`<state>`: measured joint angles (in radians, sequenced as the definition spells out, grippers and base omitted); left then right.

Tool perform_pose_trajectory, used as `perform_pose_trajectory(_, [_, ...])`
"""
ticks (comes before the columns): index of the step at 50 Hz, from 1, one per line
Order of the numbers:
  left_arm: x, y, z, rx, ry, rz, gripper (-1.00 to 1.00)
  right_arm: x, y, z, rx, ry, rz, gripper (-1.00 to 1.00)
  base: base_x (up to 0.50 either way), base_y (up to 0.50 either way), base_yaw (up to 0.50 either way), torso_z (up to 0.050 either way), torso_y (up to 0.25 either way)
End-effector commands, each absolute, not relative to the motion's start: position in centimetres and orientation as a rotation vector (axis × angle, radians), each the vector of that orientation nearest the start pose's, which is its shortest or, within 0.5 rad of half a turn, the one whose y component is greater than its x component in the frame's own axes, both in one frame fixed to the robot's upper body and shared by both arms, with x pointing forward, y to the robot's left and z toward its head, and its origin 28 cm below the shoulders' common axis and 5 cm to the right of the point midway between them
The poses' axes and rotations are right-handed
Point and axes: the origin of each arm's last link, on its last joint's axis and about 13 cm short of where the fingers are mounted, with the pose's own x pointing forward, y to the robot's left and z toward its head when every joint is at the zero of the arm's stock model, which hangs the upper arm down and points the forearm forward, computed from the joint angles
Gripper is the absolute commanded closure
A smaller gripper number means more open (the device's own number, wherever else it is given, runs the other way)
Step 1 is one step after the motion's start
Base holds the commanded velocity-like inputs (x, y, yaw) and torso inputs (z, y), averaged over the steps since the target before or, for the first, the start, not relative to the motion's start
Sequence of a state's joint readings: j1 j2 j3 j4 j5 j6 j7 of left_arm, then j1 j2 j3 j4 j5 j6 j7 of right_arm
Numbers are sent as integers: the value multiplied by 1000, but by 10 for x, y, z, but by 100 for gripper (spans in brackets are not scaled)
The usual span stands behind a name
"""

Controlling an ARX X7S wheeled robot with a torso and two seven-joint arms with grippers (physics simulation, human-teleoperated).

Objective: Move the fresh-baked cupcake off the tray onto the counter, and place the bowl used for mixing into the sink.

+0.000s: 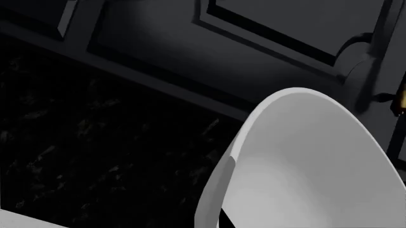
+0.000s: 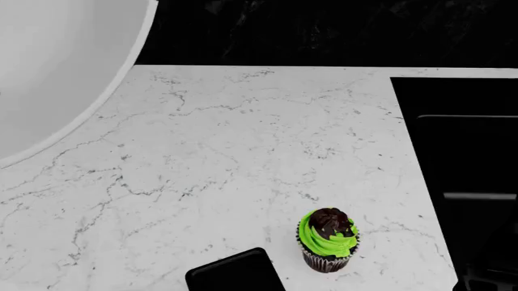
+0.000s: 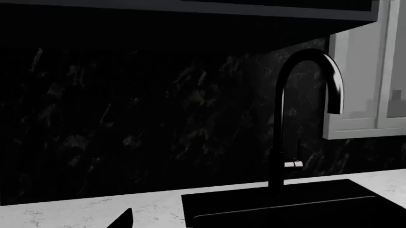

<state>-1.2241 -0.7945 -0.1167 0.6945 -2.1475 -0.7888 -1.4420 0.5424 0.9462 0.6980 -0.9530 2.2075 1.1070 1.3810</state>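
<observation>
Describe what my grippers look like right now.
Little shows. The right wrist view catches only a black, wedge-shaped fingertip at its edge. The left wrist view shows a black sliver against the rim of the bowl, likely a finger. No cables, markings or arm links are visible in either wrist view.

The counter (image 2: 242,157) is looked down on steeply from the head view, close in. The sink (image 3: 279,204) and faucet (image 3: 298,118) are faced level and low from the right wrist view. The bowl (image 1: 304,166) is seen very near from the left wrist, angled upward at dark cabinets (image 1: 209,47). Bowl, counter and sink are shared.
</observation>
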Motion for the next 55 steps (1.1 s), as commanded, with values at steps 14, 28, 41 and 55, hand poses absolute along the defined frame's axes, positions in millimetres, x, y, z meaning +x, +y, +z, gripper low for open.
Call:
perform_pose_trajectory(14, [119,244,374,-360,-380,-119,100,99,-180,277,1,-217,-249,-100,1,-500,0,0,0])
perform_pose_trajectory(28, [119,243,375,-358,-374,-113,100,100,-180,276,-1,-215,-242,-100,0,-500,0,0,0])
perform_pose_trajectory(41, [117,244,375,-361,-377,-112,100,101,-179,276,0,-212,-245,-100,0,-500,0,0,0])
perform_pose_trajectory(55, [121,247,372,-365,-368,-99,100,104,-179,276,1,-202,-249,-100,0,-500,0,0,0])
